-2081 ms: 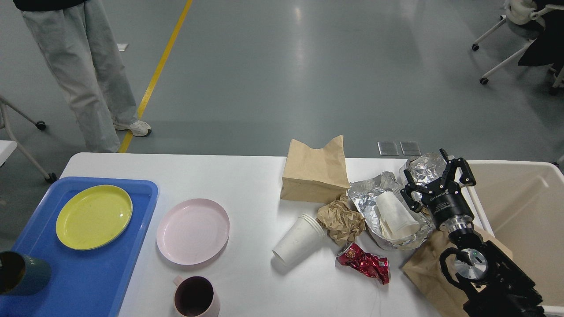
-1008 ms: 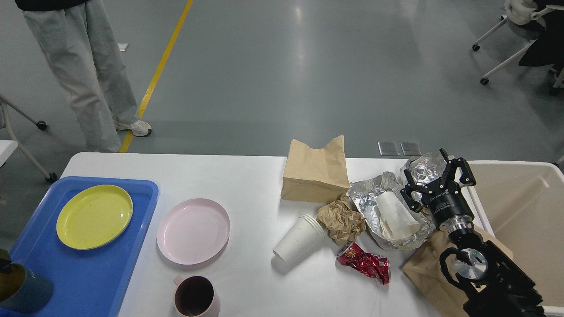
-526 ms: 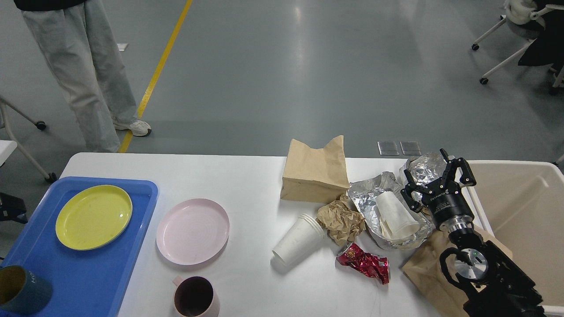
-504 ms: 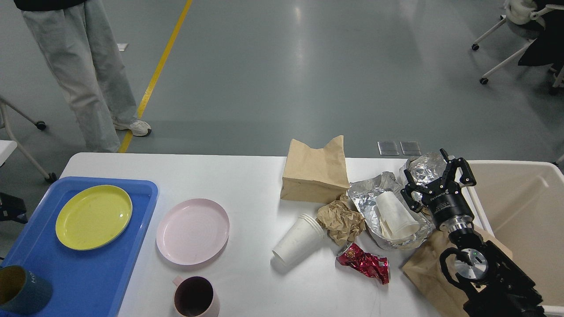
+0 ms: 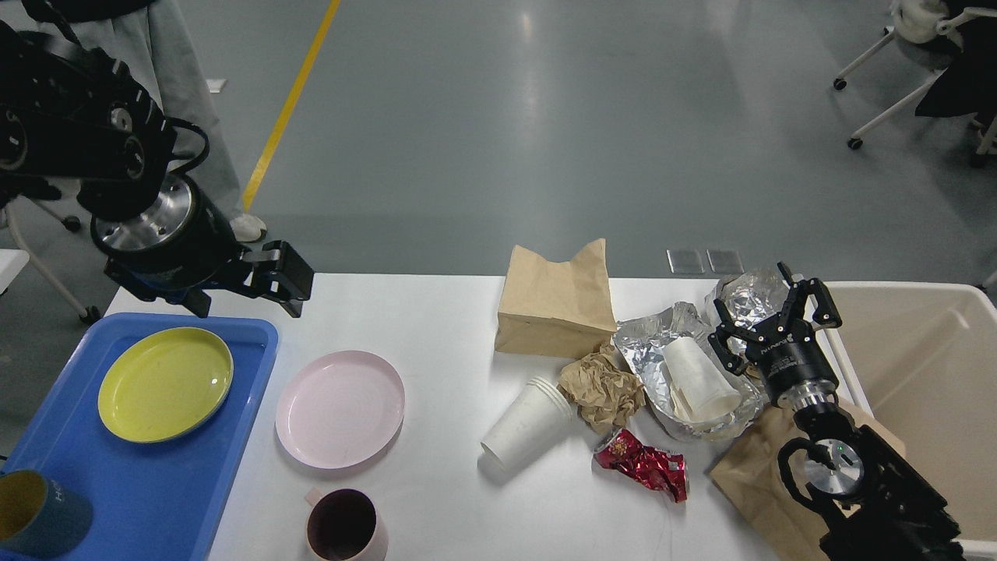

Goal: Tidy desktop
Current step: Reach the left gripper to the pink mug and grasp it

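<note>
**Left arm swings into view**

Now up over the far-left corner of the desktop (image 5: 436,312), left gripper (image 5: 265,276) beyond the blue tray (image 5: 148,483), finger spread impossible to tell. Right gripper (image 5: 771,319) unmoved, fingers spread wide above the foil (image 5: 646,343). Teal cup (image 5: 35,510) back on the tray's near-left corner.

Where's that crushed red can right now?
In the head view, the red can lies on the desktop, right of centre near the front edge, just below the crumpled brown paper and right of the stacked white cups.

A lab or workshop: grey floor (image 5: 545,140), yellow line (image 5: 288,101), office chairs (image 5: 927,70)
</note>
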You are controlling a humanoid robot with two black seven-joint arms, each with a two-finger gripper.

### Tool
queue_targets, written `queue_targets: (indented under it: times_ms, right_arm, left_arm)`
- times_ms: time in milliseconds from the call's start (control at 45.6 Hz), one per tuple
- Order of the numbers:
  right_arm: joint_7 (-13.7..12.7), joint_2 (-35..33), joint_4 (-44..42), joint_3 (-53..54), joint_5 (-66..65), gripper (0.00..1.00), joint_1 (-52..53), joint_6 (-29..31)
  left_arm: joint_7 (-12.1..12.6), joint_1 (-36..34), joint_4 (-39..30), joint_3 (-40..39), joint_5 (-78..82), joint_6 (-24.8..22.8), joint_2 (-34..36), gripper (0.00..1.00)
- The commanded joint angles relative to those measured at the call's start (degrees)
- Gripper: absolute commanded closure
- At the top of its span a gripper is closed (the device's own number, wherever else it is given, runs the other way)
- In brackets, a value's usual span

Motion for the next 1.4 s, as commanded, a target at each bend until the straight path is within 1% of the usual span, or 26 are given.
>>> queue_targets:
  times_ms: [0, 88, 197, 285, 351, 460, 548, 613, 701, 745, 832, 876, 986, 1008, 1052, 1117, 1183, 1271, 1380]
  right_arm:
    - [0.00, 0.01, 0.00, 0.00, 0.00, 0.00, 0.00, 0.00]
    - [0.00, 0.01, 0.00, 0.00, 0.00, 0.00, 0.00, 0.00]
    - [0.00, 0.01, 0.00, 0.00, 0.00, 0.00, 0.00, 0.00]
    - [0.00, 0.01, 0.00, 0.00, 0.08, 0.00, 0.00, 0.00]
    - [0.00, 0.01, 0.00, 0.00, 0.00, 0.00, 0.00, 0.00]
    - [0.00, 0.10, 0.00, 0.00, 0.00, 0.00, 0.00, 0.00]
    - [0.00, 0.01, 0.00, 0.00, 0.00, 0.00, 0.00, 0.00]
    - [0.00, 0.01, 0.00, 0.00, 0.00, 0.00, 0.00, 0.00]
    - [0.00, 0.01, 0.00, 0.00, 0.00, 0.00, 0.00, 0.00]
    - [0.00, 0.01, 0.00, 0.00, 0.08, 0.00, 0.00, 0.00]
    - [0.00, 0.01, 0.00, 0.00, 0.00, 0.00, -0.09, 0.00]
    - [0.00, 0.01, 0.00, 0.00, 0.00, 0.00, 0.00, 0.00]
    - [0.00, 0.01, 0.00, 0.00, 0.00, 0.00, 0.00, 0.00]
    - [0.00, 0.01, 0.00, 0.00, 0.00, 0.00, 0.00, 0.00]
    - [0.00, 0.01, 0.00, 0.00, 0.00, 0.00, 0.00, 0.00]
    - [0.00, 0.01, 0.00, 0.00, 0.00, 0.00, 0.00, 0.00]
    - [0.00, 0.01, 0.00, 0.00, 0.00, 0.00, 0.00, 0.00]
    - [0.00, 0.01, 0.00, 0.00, 0.00, 0.00, 0.00, 0.00]
    - [0.00, 0.01, 0.00, 0.00, 0.00, 0.00, 0.00, 0.00]
  left_arm:
    - [-0.02, -7.02, -4.80, -1.44, -2.43, -1.54, -1.26, 0.07]
    - [-0.29, -7.82, -5.07, -1.44, -3.05, -5.67, -0.91, 0.07]
    - [-0.55, -7.56, -5.07, -1.44, -3.32, -8.31, -1.08, 0.07]
    - [-0.46, -6.16, -4.54, -1.44, -3.32, -7.87, -0.65, 0.04]
    - [-0.11, -4.84, -4.54, -1.35, -3.23, -7.79, 0.58, 0.04]
    - [-0.64, -2.56, -4.02, -1.35, -3.23, -6.03, 2.87, 0.04]
    - [-0.64, 0.08, -3.75, -1.52, -3.23, -6.20, 3.66, 0.04]
    - [-0.55, 2.89, -3.66, -1.52, -3.32, -5.85, 3.84, 0.05]
    - [-0.38, 7.72, -3.66, -1.52, -3.32, -5.15, 3.57, 0.11]
    - [-0.38, 10.62, -3.66, -1.61, -3.40, -4.89, 3.66, 0.11]
    - [-0.38, 16.68, -3.49, -2.58, -3.40, -2.61, 3.49, 0.11]
    - [-0.29, 20.20, -3.40, -3.28, -3.49, -0.33, 3.13, 0.11]
    - [0.06, 28.20, -3.22, -5.12, -3.40, 7.58, 2.17, 0.12]
    - [0.06, 30.39, -3.22, -5.74, -3.40, 10.12, 1.38, 0.12]
    - [0.15, 33.38, -3.13, -6.88, -3.40, 13.64, 0.24, 0.12]
    - [0.15, 36.38, -3.13, -7.85, -3.49, 18.65, -1.52, 0.12]
    - [0.15, 38.14, -3.13, -8.03, -3.75, 22.35, -2.05, 0.12]
    - [0.15, 39.99, -3.05, -8.03, -5.95, 24.99, -2.58, 0.13]
    - [0.33, 41.04, -1.99, -7.24, -9.82, 25.52, -2.58, 0.19]
